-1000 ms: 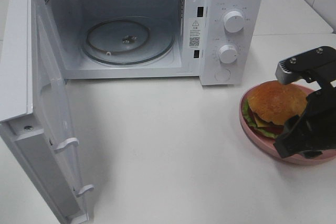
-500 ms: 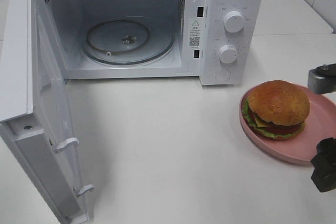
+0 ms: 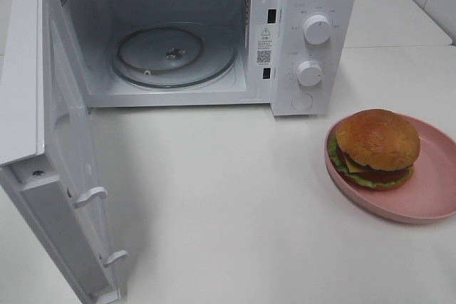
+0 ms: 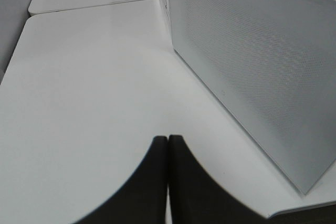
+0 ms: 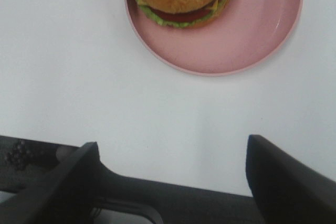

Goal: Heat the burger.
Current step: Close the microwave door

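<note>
One burger [image 3: 377,149] on one pink plate [image 3: 432,197] — one microwave [image 3: 185,40], door open.

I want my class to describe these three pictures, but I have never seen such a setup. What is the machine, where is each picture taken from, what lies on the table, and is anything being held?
It is a robot with two arms, each ending in a pincer.

One picture looks down from high up: a white microwave with its door swung open, and a burger on a pink plate on the white table.

The other two come from cameras on the wrists. The left pincer is shut beside the microwave's side. The right pincer is open above the table, short of the plate.

Nothing is held.
</note>
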Controlling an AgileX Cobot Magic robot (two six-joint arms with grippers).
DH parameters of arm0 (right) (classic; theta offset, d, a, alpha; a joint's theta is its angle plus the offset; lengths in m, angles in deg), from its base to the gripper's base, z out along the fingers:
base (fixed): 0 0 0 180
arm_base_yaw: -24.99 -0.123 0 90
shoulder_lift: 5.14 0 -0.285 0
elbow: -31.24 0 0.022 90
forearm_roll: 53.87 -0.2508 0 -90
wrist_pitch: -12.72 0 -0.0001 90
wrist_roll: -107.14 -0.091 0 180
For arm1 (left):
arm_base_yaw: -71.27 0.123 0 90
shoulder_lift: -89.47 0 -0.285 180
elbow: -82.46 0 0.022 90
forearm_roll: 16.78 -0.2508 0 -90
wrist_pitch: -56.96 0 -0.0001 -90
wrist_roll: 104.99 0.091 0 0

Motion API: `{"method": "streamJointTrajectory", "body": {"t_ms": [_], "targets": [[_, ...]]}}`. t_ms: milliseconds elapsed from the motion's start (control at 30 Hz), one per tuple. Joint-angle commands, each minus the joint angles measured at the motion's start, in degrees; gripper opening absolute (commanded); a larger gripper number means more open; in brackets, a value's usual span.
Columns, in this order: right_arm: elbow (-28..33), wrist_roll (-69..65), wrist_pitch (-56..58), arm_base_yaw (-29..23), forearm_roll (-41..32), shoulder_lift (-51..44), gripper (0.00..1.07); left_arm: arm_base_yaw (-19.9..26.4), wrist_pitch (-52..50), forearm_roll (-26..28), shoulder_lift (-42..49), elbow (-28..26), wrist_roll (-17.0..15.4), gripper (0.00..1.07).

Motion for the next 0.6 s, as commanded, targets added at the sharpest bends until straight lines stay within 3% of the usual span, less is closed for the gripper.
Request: {"method": "streamJointTrajectory", "body": {"t_ms": [33, 600], "targets": [[0.11, 0.52, 0.11, 0.0, 0.06, -1.2, 0.62, -0.29, -0.8, 0.11, 1.2, 0.17, -0.52, 0.0], [0.11, 0.52, 0.11, 0.0, 0.06, -1.2, 0.62, -0.29, -0.8, 0.23, 1.2, 0.17, -0.86, 0.0]]}}
